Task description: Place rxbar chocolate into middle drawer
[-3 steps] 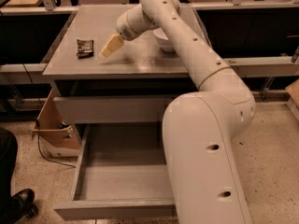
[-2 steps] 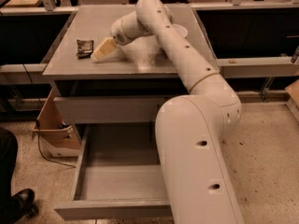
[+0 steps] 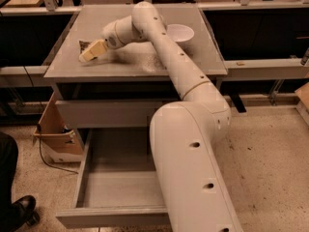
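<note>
The rxbar chocolate (image 3: 84,45) is a small dark bar lying on the grey cabinet top near its left edge; only its far end shows. My gripper (image 3: 91,52) is low over the bar and covers most of it. I cannot tell whether it touches the bar. The middle drawer (image 3: 120,185) is pulled open below, with a flat grey inside that holds nothing I can see. My arm's large white link hides the drawer's right part.
A white bowl (image 3: 179,32) stands on the cabinet top (image 3: 145,64) at the back right. The upper drawer front (image 3: 101,114) is closed. A cardboard box (image 3: 55,132) sits on the floor at the left, with a person's shoe (image 3: 19,210) at the lower left.
My gripper has moved left across the cabinet top and now sits over the bar, hiding most of it. The bar and drawer have not moved.
</note>
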### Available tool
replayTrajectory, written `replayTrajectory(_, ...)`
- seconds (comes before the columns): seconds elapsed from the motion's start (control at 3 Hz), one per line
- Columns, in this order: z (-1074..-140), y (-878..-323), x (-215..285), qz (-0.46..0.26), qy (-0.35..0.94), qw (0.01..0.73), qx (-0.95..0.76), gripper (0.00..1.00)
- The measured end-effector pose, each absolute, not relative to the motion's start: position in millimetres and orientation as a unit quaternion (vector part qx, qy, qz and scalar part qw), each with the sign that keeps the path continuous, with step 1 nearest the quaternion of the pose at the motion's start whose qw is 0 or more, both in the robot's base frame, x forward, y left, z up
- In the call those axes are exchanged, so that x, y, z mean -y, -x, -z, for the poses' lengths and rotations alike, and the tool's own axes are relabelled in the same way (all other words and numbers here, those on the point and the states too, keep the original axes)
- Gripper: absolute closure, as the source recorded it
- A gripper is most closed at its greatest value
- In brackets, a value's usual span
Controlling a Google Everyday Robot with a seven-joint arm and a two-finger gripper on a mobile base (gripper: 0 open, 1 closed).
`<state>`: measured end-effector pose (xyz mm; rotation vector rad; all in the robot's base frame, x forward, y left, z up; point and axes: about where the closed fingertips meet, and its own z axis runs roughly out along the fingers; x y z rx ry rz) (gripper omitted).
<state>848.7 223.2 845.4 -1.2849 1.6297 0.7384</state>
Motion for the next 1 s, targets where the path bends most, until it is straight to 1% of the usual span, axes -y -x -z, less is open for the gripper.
replayTrajectory(0.33,-838.5,-845.8,-232.0,-0.315,0.514,0.445,-0.662,0.0)
replayTrajectory(0.67,-833.5,-846.2,-230.6,-0.321,0.503,0.444,-0.668,0.15)
replayTrajectory(1.0,-833.6,-843.6,-229.9,-0.325,0.499,0.447,-0.668,0.38)
